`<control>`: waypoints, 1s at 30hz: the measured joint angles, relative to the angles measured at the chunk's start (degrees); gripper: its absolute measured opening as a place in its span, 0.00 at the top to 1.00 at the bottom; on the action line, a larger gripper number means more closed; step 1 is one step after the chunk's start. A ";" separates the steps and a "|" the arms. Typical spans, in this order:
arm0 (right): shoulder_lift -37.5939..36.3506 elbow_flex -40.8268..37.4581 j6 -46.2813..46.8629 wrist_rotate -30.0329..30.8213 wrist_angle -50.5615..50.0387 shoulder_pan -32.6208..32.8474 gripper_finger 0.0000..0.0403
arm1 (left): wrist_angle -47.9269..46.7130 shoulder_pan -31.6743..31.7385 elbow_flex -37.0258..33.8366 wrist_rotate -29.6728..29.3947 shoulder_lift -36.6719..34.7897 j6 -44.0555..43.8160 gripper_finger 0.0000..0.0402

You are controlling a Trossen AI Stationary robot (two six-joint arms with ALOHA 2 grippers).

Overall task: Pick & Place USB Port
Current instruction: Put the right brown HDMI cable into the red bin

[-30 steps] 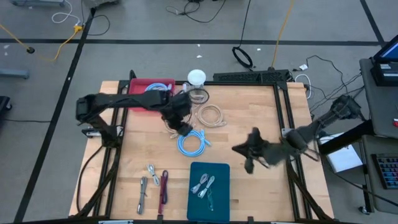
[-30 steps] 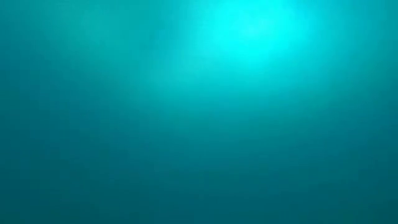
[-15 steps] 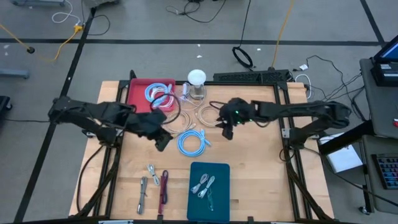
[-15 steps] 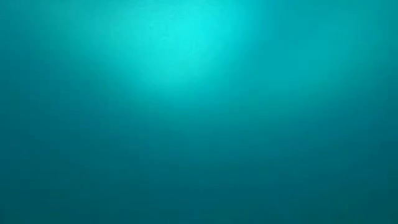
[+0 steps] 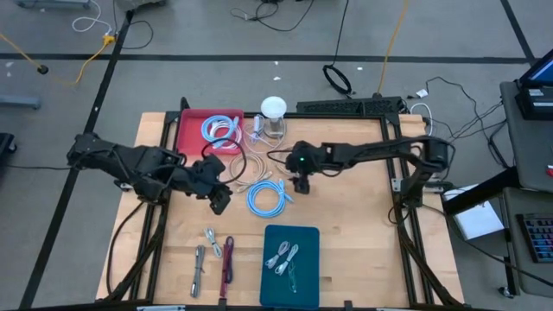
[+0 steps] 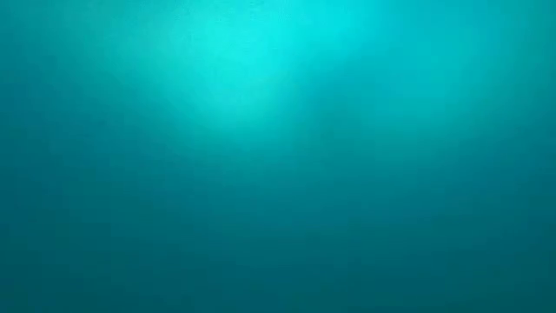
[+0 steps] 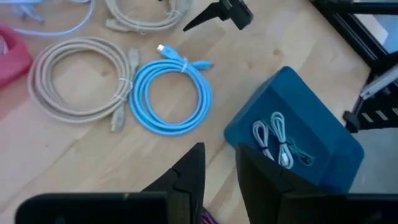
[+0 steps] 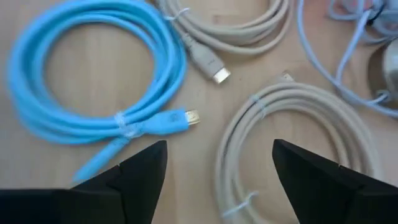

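Note:
A coiled bright-blue USB cable (image 5: 266, 199) lies flat on the wooden table, its plug (image 8: 189, 117) pointing at a beige coil (image 8: 292, 143). A second beige coil (image 7: 81, 81) lies beside it. My right gripper (image 8: 214, 168) hovers open over the beige coil, just right of the blue one, with nothing between its fingers. My left gripper (image 7: 219, 180) stands left of the blue coil (image 7: 174, 96), its fingers a narrow gap apart and holding nothing. The low view shows only a teal blur.
A red tray (image 5: 194, 130) with a pale-blue cable stands at the far left. A teal tray (image 5: 304, 268) holding white cables sits at the near middle. Small cables and adapters (image 5: 212, 255) lie to the left of it. A white-topped cup (image 5: 273, 111) stands at the far edge.
My right gripper has swung from the table's right side toward the middle and now hovers over the beige coils. My left gripper has drawn back from the cables toward the table's left and near edges. The cables lie as before.

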 joint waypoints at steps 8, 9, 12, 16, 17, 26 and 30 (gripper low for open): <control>5.75 2.75 -0.80 0.08 -8.24 -2.43 0.36 | -0.37 -0.59 0.00 0.20 -0.04 -2.38 0.78; 6.23 2.73 -0.65 0.09 -8.92 -2.75 0.37 | -0.37 -0.67 0.00 0.20 -0.04 -2.58 0.78; 7.78 2.72 0.22 0.06 -9.13 -3.30 0.41 | -0.34 -1.16 0.00 -0.17 -0.04 -2.98 0.78; 8.82 2.81 1.58 0.16 -8.79 -3.43 0.53 | -0.32 -1.55 0.00 -0.78 -0.04 -3.33 0.78; 8.96 2.82 1.85 0.31 -8.88 -3.35 0.57 | -0.34 -1.55 0.00 -0.84 -0.04 -3.35 0.78; 6.51 4.28 4.18 7.14 -12.75 0.48 0.88 | -0.53 -1.62 0.00 -0.98 -0.04 -3.31 0.78; 1.76 10.74 2.53 11.10 -17.28 3.25 0.88 | -2.40 -1.62 0.00 -2.65 -0.04 -5.56 0.78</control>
